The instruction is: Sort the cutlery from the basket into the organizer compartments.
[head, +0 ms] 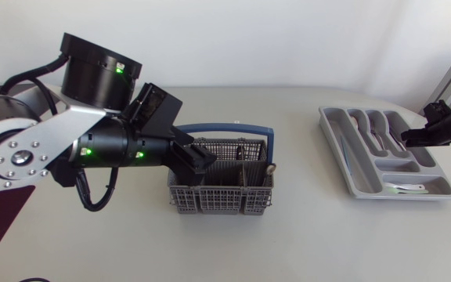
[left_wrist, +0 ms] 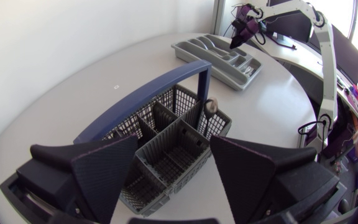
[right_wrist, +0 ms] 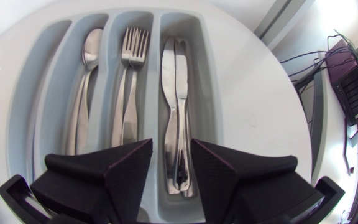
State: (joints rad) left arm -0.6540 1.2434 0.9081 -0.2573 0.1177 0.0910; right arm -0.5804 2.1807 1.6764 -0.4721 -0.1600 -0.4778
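Fingers (left_wrist: 104, 169), left pair, spread over basket (left_wrist: 143, 96)

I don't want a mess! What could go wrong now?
The open left hand hangs near the basket and its blue handle; going down, a finger might bump the handle. The cutlery piece in there shows only a small round end, so it may slip. The right hand hangs over the knives and might nudge them.

Empty left hand (left_wrist: 173, 165) spread wide, angled down, empty right hand (right_wrist: 171, 158) narrowly parted, tilted less
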